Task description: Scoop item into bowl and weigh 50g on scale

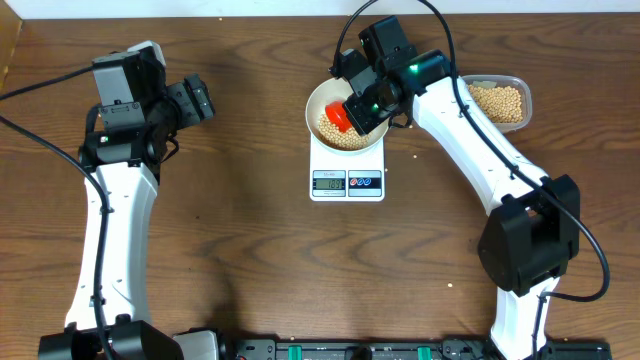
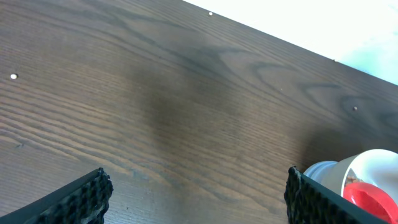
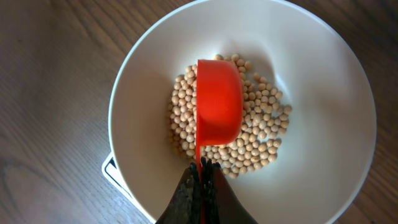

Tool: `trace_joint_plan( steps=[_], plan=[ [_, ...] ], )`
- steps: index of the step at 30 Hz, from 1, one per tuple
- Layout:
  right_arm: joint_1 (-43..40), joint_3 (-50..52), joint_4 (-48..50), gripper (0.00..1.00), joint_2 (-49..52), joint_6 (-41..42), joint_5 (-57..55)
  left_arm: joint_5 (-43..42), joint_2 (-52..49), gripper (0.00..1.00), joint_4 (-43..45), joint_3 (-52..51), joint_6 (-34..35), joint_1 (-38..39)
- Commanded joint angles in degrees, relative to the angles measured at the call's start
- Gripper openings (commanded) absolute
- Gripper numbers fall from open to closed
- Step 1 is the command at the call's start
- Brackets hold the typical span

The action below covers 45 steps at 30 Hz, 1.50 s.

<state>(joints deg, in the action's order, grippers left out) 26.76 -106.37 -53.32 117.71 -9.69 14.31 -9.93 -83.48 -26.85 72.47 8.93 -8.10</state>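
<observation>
Dark wooden table [image 1: 250, 200]: white bowl [image 3: 323, 124] seated on the scale [image 1: 347, 182].
Right gripper [image 3: 200, 180] is clenched on the handle of a red scoop [image 3: 219, 102], which is held over the beans [image 3: 264, 127] piled in the middle of the bowl. Left gripper [image 2: 196, 193] hangs well apart at the table's left side, jaws spread wide, grasping nothing. More beans fill a clear tub [image 1: 497, 102] to the right of the bowl.
</observation>
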Motion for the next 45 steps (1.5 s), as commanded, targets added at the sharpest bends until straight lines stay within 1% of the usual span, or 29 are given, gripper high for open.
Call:
trace_joint_plan(
  steps=[1, 19, 23, 27, 31, 32, 34, 42, 45],
  plan=[
    [0.66, 0.33, -0.04, 0.01, 0.66, 1.11, 1.29, 0.57, 0.11, 0.91, -0.15, 0.52, -0.76, -0.13],
    [-0.66, 0.33, -0.04, 0.01, 0.76, 3.76, 7.23, 0.57, 0.11, 0.91, -0.15, 0.52, -0.79, -0.13],
    [-1.01, 0.33, -0.04, 0.01, 0.83, 5.46, 8.04, 0.55, 0.11, 0.91, -0.15, 0.52, -0.79, -0.13],
    [-2.62, 0.33, 0.02, 0.01, 0.83, 7.45, 11.39, 0.57, 0.11, 0.91, -0.15, 0.52, -0.76, -0.13],
    [-5.92, 0.33, 0.2, 0.01, 0.83, 9.09, 17.53, 0.57, 0.11, 0.91, -0.13, 0.52, -0.76, -0.13],
    [-7.72, 0.31, 0.2, 0.01, 0.83, 9.09, 20.5, 0.57, 0.11, 0.91, -0.15, 0.52, -0.76, -0.13],
    [-9.33, 0.31, 0.22, 0.01, 0.83, 9.49, 22.84, 0.55, 0.11, 0.91, -0.15, 0.52, -0.79, -0.13],
    [-13.97, 0.28, 1.73, 0.01, 0.81, 9.49, 32.81, 0.57, 0.11, 0.91, -0.15, 0.52, -0.76, -0.13],
    [-14.82, 0.22, 1.68, 0.01, 0.79, 9.49, 33.24, 0.57, 0.11, 0.91, -0.15, 0.52, -0.79, -0.13]
  ],
)
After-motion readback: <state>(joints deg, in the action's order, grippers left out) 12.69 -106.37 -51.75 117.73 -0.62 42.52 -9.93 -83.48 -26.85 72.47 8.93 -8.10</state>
